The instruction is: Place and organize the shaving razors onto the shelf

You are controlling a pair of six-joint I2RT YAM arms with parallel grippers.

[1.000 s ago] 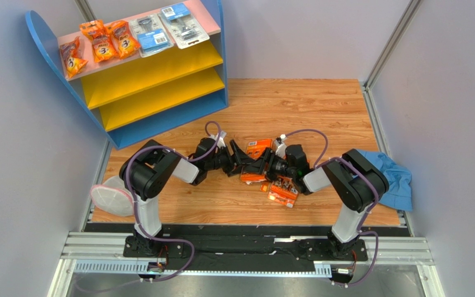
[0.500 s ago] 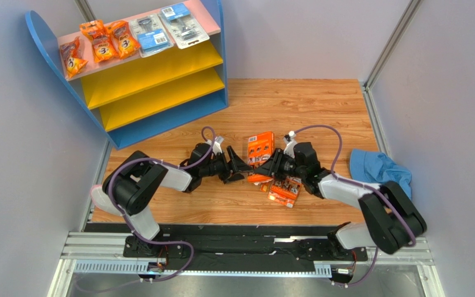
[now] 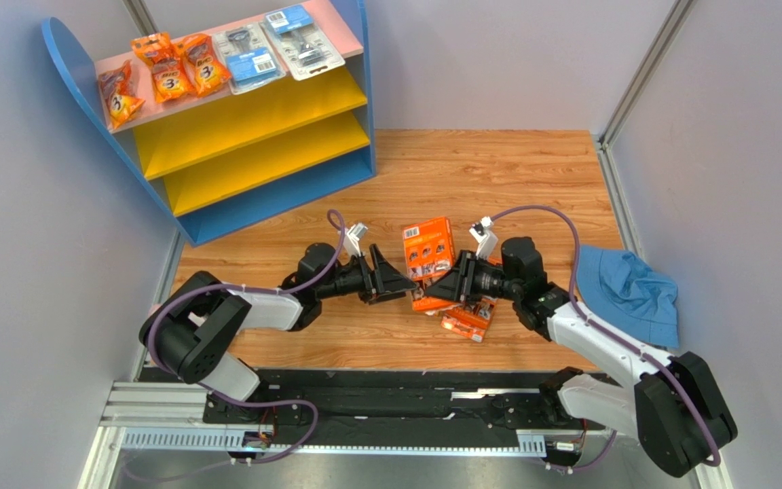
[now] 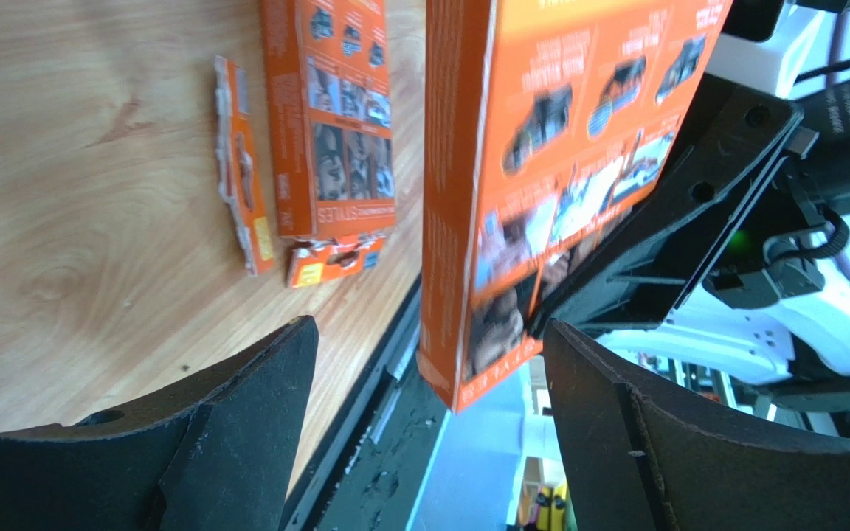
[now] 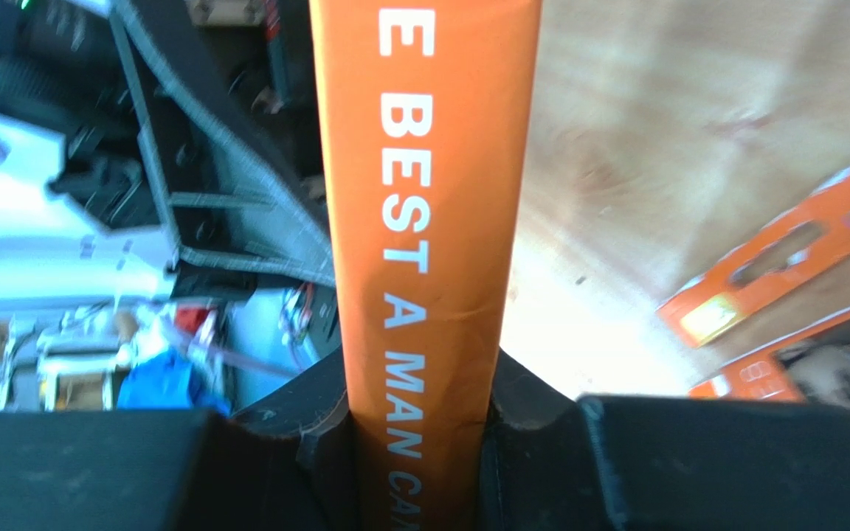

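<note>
My right gripper (image 3: 454, 286) is shut on an orange razor pack (image 3: 428, 248) and holds it on edge above the wooden table. In the right wrist view the pack's spine (image 5: 424, 210) is pinched between both fingers. My left gripper (image 3: 393, 277) stands open facing it, and the pack (image 4: 551, 166) hangs just ahead of its spread fingertips (image 4: 274, 376). Two more orange razor packs (image 3: 466, 321) (image 4: 335, 122) lie flat on the table below. The shelf (image 3: 263, 153) at the back left carries orange bags (image 3: 166, 66) and blister packs (image 3: 273, 46) on its pink top board.
A blue cloth (image 3: 630, 290) lies at the table's right edge beside the right arm. The shelf's two yellow boards (image 3: 252, 107) hold nothing. Grey walls close in both sides, and a black rail (image 3: 395, 408) runs along the near edge.
The right gripper closed on the orange pack and lifted it off the table. Both arms moved up, and the left gripper drew back a little to the left, still open.
</note>
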